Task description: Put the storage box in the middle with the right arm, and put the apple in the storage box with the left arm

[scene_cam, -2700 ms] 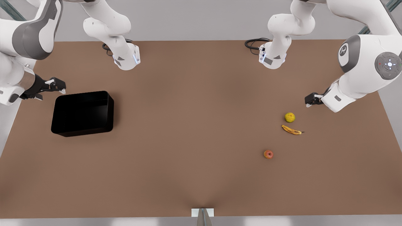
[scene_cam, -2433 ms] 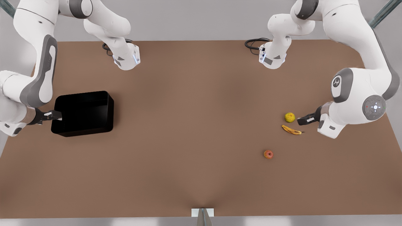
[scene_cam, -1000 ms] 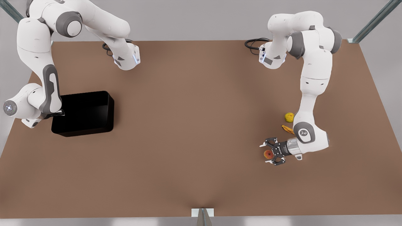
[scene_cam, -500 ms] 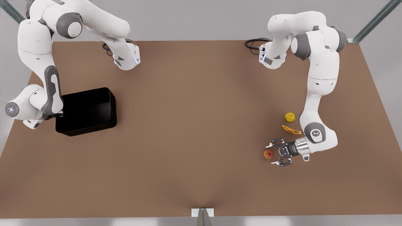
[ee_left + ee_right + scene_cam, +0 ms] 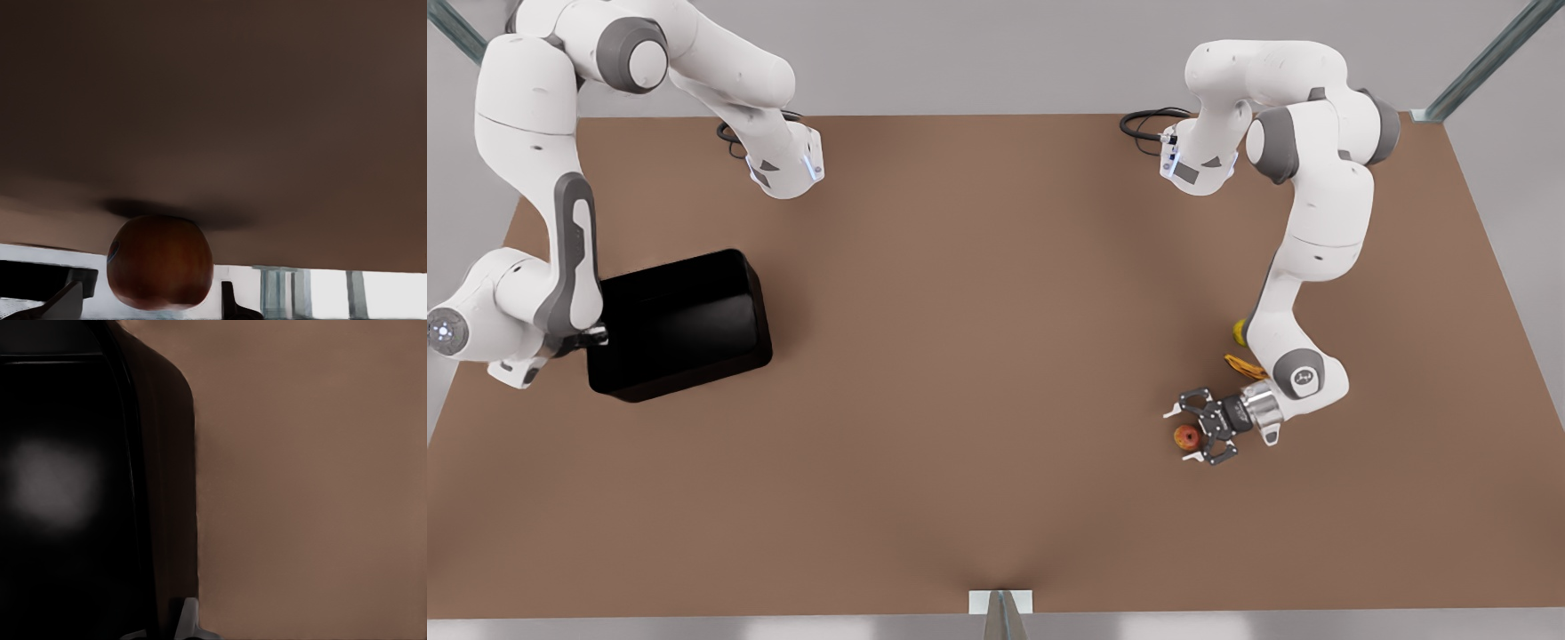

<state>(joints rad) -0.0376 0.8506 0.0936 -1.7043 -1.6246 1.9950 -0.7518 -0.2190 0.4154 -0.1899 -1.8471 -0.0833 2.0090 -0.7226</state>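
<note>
The right gripper (image 5: pixel 591 338) sits at the edge of the glossy black storage box (image 5: pixel 685 324) on the front view's left, at the wall farthest from the table centre. That spot suits pushing or dragging the box inward, and the box sits skewed to the table edges, well short of the middle. Whether its fingers clamp the rim cannot be told; one pale fingertip (image 5: pixel 189 618) shows just outside the box wall. On the front view's right, the left gripper (image 5: pixel 1188 431) lies low with its fingers spread wide either side of the apple (image 5: pixel 1186 437), not closed on it. The apple (image 5: pixel 160 261) rests on the brown table (image 5: pixel 996 373), so a grasp looks imminent. A spotted banana (image 5: pixel 1243 364) lies just behind the arm.
</note>
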